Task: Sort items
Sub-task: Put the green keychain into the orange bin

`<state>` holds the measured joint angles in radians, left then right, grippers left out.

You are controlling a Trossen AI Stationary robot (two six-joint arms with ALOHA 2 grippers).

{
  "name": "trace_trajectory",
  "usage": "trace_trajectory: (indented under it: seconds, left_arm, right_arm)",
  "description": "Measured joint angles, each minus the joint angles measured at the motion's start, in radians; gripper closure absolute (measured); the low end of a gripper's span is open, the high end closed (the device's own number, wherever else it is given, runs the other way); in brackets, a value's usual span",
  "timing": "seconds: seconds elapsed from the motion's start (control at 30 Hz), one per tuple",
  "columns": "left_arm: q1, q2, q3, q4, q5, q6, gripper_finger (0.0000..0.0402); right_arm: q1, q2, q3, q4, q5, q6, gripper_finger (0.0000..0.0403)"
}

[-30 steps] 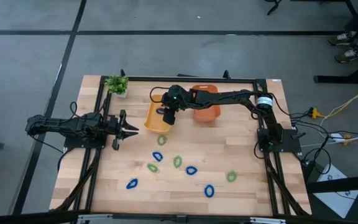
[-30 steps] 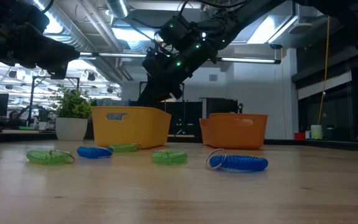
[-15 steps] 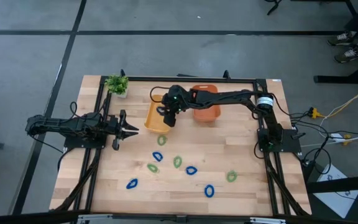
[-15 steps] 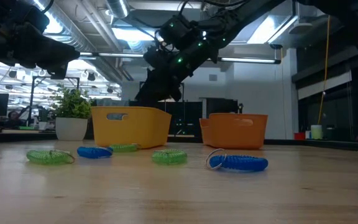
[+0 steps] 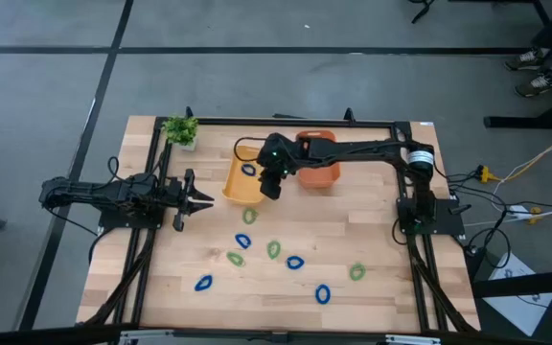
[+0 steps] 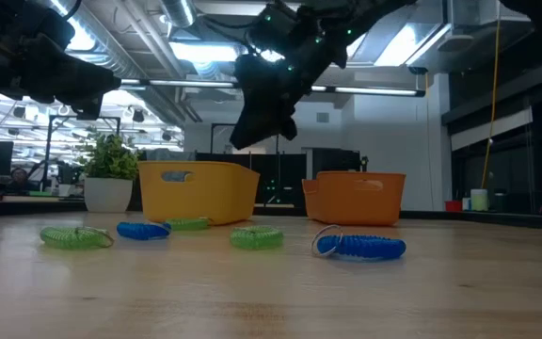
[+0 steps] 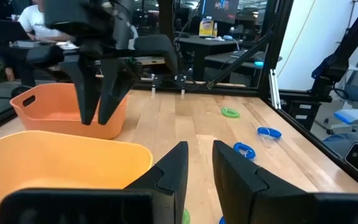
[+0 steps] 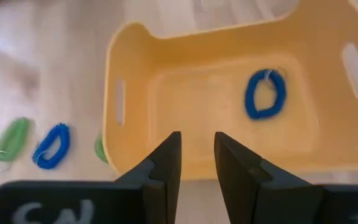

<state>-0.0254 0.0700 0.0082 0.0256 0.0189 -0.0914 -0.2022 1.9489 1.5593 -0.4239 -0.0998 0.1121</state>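
Several small oval rings, blue and green, lie flat on the wooden table near its middle, among them a green ring, a blue ring and a blue ring. One blue ring lies on the floor of the yellow bin. My right gripper hangs open and empty above the yellow bin's right wall, fingers pointing down; it also shows in the low view as my right gripper. My left gripper waits open at the table's left, level with the yellow bin's left side.
An orange bin stands right of the yellow one, a small gap between them. A potted plant sits at the far left corner. Black frame rails run along the table's left, right and far edges. Bare wood lies near the front edge.
My right gripper has risen from over the yellow bin and moved a little toward the table's right, so the blue ring on the bin's floor now shows uncovered from above.
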Motion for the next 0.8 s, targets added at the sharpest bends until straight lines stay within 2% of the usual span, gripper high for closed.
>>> trace_trajectory:
  seconds: [0.3, 0.63, 0.8]
  left_arm:
    - [0.000, 0.000, 0.000, 0.000, 0.001, 0.000, 0.0331]
    - [0.000, 0.000, 0.000, 0.000, 0.000, 0.000, 0.0332]
    - [0.000, 0.000, 0.000, 0.000, 0.000, 0.000, 0.0332]
  right_arm:
    - [0.114, -0.109, 0.000, -0.134, 0.240, -0.062, 0.0308]
    - [0.194, -0.167, 0.000, -0.299, 0.335, -0.059, 0.0308]
    - [0.222, -0.173, 0.000, -0.441, 0.370, -0.026, 0.0308]
